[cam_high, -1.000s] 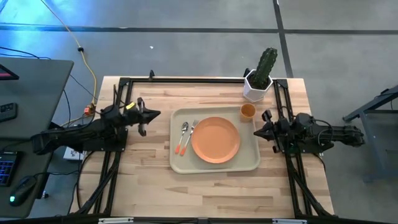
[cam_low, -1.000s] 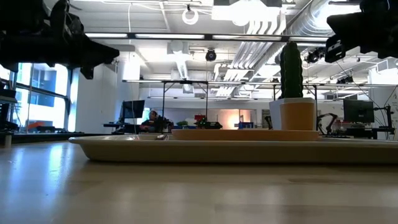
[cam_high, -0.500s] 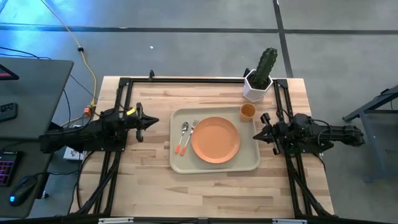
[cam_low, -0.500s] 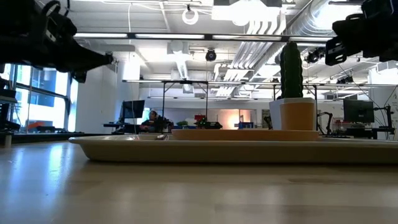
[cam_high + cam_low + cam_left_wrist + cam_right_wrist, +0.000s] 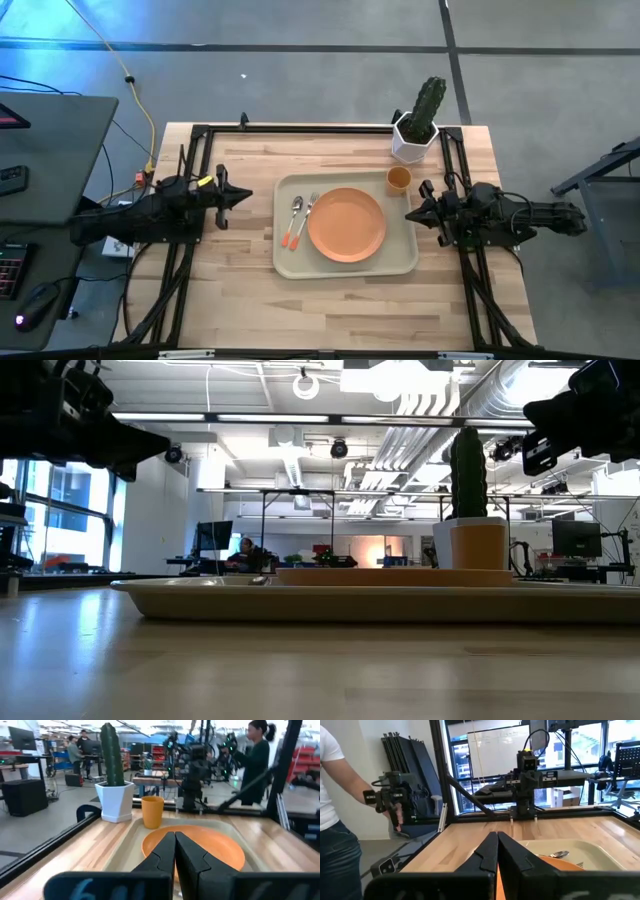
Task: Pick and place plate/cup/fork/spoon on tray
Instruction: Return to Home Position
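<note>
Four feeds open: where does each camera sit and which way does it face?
High: overhead, straight down; left arm and right arm flank the tray.
Low: table height, level across the tray; arms overhead.
Left wrist: on left arm, past the shut left gripper toward cup.
Right wrist: past the shut right gripper toward spoon.
Shared: both wrist views show the plate.

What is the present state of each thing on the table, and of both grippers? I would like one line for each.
plate: flat on the tray, nothing on it.
cup: upright, in the tray corner nearest the cactus pot.
fork: lying on the tray, between spoon and plate.
spoon: lying on the tray, beside the fork.
tray: flat on the table.
cactus pot: upright, off the tray.
left gripper: shut, empty.
right gripper: shut, empty.
</note>
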Motion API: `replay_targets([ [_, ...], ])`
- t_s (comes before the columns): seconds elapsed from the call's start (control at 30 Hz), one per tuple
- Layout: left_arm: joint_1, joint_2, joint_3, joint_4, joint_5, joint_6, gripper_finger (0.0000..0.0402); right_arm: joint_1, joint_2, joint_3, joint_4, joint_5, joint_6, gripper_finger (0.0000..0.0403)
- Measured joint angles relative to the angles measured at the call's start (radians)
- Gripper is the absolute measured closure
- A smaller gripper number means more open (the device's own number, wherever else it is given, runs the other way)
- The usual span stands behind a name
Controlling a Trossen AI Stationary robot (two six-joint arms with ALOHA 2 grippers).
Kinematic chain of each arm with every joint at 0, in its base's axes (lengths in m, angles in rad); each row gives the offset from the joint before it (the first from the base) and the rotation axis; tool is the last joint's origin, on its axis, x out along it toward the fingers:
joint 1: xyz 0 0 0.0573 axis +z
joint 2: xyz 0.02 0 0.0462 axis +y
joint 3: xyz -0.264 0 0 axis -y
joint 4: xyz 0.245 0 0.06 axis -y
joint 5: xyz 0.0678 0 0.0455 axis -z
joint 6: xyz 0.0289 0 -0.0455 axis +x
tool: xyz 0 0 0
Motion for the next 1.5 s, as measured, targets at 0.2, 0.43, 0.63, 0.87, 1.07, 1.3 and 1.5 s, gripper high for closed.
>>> replay_targets([
  [0.2,0.000,0.003,0.000,-0.006,-0.001,-0.106,0.0401,0.000,0.000,0.000,-0.005,0.000,0.000,0.0403],
  [0.43,0.001,0.003,0.000,-0.005,-0.001,-0.119,0.0401,0.000,0.000,0.000,-0.005,0.000,0.000,0.0402],
  [0.63,0.001,0.003,0.000,-0.005,0.000,-0.119,0.0401,0.000,0.000,0.000,-0.005,0.000,0.000,0.0402],
  [0.87,0.001,0.003,0.000,-0.005,0.001,-0.119,0.0401,0.000,0.000,0.000,-0.005,0.000,0.000,0.0402],
  [1.07,0.001,0.003,0.000,-0.005,0.001,-0.119,0.0401,0.000,0.000,0.000,-0.005,0.000,0.000,0.0402],
  [1.3,0.001,0.003,0.000,-0.005,0.001,-0.119,0.0401,0.000,0.000,0.000,-0.005,0.000,0.000,0.0402],
  [1.5,0.001,0.003,0.000,-0.005,0.001,-0.119,0.0401,0.000,0.000,0.000,-0.005,0.000,0.000,0.0402],
])
